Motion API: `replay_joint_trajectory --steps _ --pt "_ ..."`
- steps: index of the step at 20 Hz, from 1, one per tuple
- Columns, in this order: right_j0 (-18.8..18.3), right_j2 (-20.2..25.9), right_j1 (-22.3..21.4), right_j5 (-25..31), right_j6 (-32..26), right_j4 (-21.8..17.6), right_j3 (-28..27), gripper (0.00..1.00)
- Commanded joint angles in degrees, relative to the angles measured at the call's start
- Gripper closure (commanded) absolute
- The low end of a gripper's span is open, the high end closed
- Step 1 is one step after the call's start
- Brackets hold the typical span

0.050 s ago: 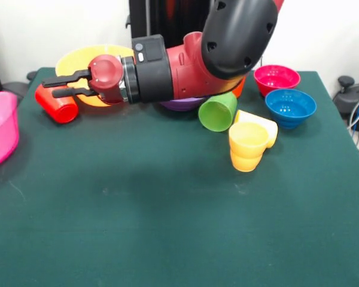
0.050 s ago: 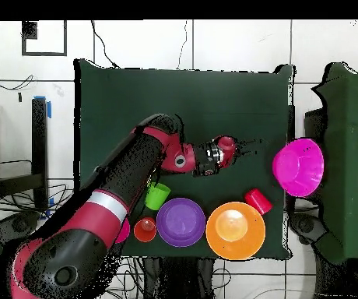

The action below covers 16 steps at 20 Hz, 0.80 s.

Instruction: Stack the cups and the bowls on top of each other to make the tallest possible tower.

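Note:
My gripper (image 1: 50, 88) (image 2: 253, 148) hangs open above the cloth with nothing between its fingers, pointing sideways. A red cup (image 1: 56, 105) (image 2: 257, 201) lies on its side just beyond it, apart from it. The large orange bowl (image 1: 90, 59) (image 2: 235, 230) stands behind, and the purple bowl (image 1: 182, 105) (image 2: 180, 221) is mostly hidden by my arm in the front view. A green cup (image 1: 218, 112) (image 2: 157, 195) lies on its side. Two yellow cups (image 1: 249, 145) rest against each other. An orange cup (image 1: 240, 88) (image 2: 145, 230) peeks out behind my arm.
A small crimson-pink bowl (image 1: 276, 78) and a small blue bowl (image 1: 290, 107) stand upright at one corner. The big hot pink bowl (image 1: 0, 128) (image 2: 299, 166) tips out over the table's side edge. The table (image 1: 167, 227) wears a dark green cloth.

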Motion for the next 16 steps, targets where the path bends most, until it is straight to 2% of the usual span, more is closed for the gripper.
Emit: replay_joint_trajectory --steps 1,11,15,16 --pt "0.9 8.3 5.7 6.4 -19.6 0.6 -6.4 0.00" --pt "-0.1 9.8 7.8 3.2 -19.1 0.3 -10.9 0.00" --pt "-0.5 9.9 8.9 -2.1 -16.4 -0.9 -12.6 0.00" --pt "-0.7 9.5 10.7 -5.0 -14.6 -2.7 -14.6 0.00"
